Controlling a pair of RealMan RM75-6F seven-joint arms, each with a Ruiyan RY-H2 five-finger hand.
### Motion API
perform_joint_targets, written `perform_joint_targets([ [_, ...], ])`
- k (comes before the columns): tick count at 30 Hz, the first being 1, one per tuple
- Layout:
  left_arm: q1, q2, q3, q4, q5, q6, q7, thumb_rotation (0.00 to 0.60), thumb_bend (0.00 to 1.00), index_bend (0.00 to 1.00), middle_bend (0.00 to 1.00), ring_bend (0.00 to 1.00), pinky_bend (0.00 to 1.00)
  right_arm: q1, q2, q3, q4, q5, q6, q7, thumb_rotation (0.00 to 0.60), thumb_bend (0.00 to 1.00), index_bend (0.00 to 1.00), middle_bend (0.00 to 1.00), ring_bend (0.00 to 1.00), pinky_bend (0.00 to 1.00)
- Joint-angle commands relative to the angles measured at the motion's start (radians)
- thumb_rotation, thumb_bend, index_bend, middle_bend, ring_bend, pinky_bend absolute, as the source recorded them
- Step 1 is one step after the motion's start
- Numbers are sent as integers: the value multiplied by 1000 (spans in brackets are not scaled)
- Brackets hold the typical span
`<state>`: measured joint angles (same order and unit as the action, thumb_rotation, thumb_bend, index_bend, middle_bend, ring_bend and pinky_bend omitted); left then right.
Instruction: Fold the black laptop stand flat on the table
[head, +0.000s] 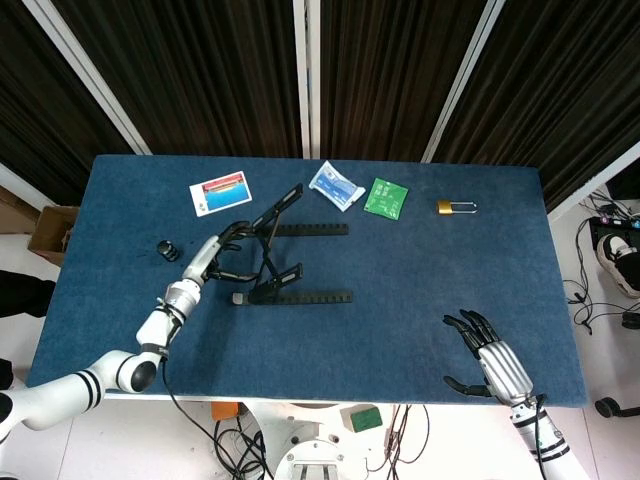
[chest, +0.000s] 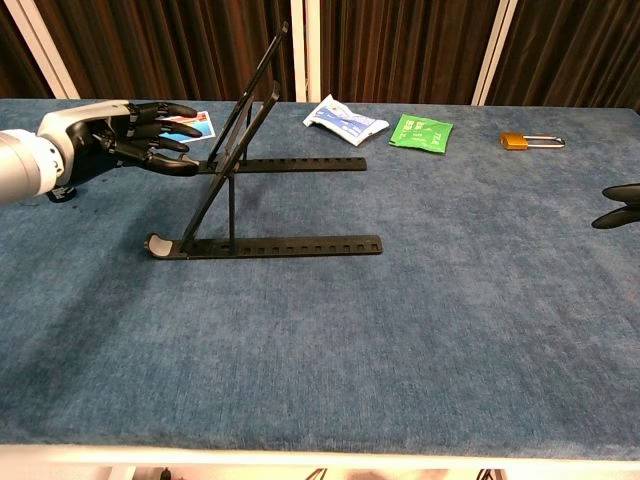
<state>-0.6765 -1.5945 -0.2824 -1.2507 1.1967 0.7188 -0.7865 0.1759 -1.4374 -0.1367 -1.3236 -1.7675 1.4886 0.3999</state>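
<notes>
Blue cloth table (head: 400, 340). No containers on it; a cardboard box (head: 48, 232) sits on the floor off the table's left edge, contents not visible.

Loose items along the far side: a card (head: 221, 192) at left, a white packet (head: 335, 185) and a green packet (head: 386, 197) near the middle, a brass padlock (head: 455, 207) to the right. A small black object (head: 167, 250) lies near the left edge, close by the left forearm. None of these touch the stand.

Stand (chest: 262, 200): left of table centre, still raised. Two base rails lie flat and parallel, running left to right; the upper arms tilt steeply up from the left end, propped by thin struts.

Left hand (chest: 140, 137): at the stand's left end, by the far rail's hinge. Fingers extended and somewhat spread, tips at or just touching the frame; in the head view they overlap the upper arm. No clear grasp shows.

Right hand (head: 487, 354): well apart from the stand, near the table's front right corner. Fingers spread, holding nothing. Only its fingertips (chest: 618, 205) show at the right edge of the chest view.
</notes>
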Motion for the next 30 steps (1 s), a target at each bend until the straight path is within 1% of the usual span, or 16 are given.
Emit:
perform_joint_targets([
  [1,0,-2,1,0,3,-5,-10,600,12,105,143,123,210,0,0,0,1,0,0,0,600,169,75,191,0,9],
  [9,5,-13,8,-13,14,-19,-43,600,12,104,144,134,217,-3,0,-3,4,-3,4,5,600,169,75,191,0,9],
  [22,-15,-23,5,-57,83,-109,-261,600,12,105,150,164,234,-8,-2,-2,15,0,14,18,600,170,75,191,0,9],
  [25,-14,-22,-1,-60,83,-107,-283,600,12,105,168,197,256,-10,-1,-1,16,1,17,20,600,169,75,191,0,9],
  [27,-10,-16,-4,-73,75,-103,-285,600,12,105,184,237,286,-10,-1,-2,17,1,16,21,600,170,75,191,0,9],
  [30,-1,12,3,-119,67,-109,-275,600,12,105,192,265,298,-11,-2,-1,19,3,17,23,600,169,75,191,0,9],
])
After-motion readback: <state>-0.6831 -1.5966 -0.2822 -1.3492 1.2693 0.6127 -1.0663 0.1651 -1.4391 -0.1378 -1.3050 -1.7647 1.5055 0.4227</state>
